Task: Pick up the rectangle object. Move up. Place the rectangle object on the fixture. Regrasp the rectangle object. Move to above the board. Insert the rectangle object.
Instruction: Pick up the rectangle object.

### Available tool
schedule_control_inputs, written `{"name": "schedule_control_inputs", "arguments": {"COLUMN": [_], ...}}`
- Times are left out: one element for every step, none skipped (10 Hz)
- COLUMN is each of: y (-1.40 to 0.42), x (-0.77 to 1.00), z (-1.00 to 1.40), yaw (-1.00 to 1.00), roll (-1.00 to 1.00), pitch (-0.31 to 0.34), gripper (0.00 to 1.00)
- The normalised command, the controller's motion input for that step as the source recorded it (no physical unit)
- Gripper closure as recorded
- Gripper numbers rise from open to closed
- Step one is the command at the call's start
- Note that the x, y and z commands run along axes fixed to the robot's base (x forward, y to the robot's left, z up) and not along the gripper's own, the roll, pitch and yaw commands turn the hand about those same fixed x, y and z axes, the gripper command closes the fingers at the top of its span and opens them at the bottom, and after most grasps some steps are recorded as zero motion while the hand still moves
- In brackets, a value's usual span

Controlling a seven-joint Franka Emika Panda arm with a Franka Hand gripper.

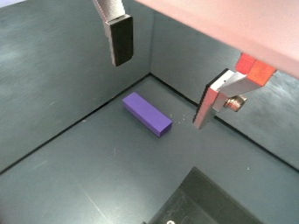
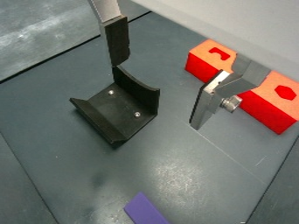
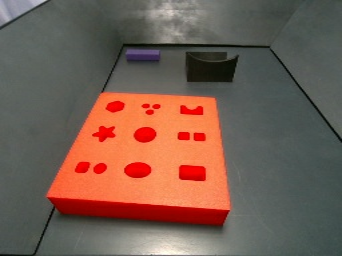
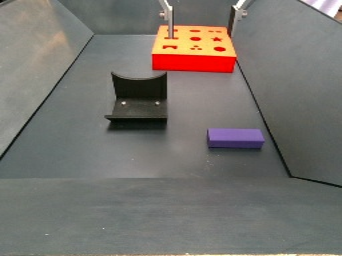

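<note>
Above the floor: gripper (image 4: 203, 9), jaws apart, empty
Beside the fixture (image 4: 138, 99): purple block (image 4: 235, 138), flat on floor

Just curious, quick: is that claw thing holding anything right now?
Claw: open and empty, up in the air; the purple block lies on the floor.

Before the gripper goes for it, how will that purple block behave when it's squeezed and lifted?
The purple block looks rigid with flat faces, so it probably won't flex or roll. It lies flat on its long side on the floor, so tipping seems unlikely. Its matte surface should give the pads fair grip. The gripper hangs open above the floor, holding nothing.
</note>
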Motion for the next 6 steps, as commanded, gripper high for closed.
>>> {"name": "schedule_control_inputs", "arguments": {"y": [0.00, 0.00, 0.00, 0.00, 0.00, 0.00], "x": [0.00, 0.00, 0.00, 0.00, 0.00, -0.01], "z": [0.00, 0.00, 0.00, 0.00, 0.00, -0.07], "yaw": [-1.00, -1.00, -1.00, -1.00, -1.00, -1.00], "roll": [0.00, 0.00, 0.01, 0.01, 0.01, 0.01], "pitch": [0.000, 0.001, 0.021, 0.024, 0.023, 0.023], "gripper": [0.00, 0.00, 0.00, 0.00, 0.00, 0.00]}}
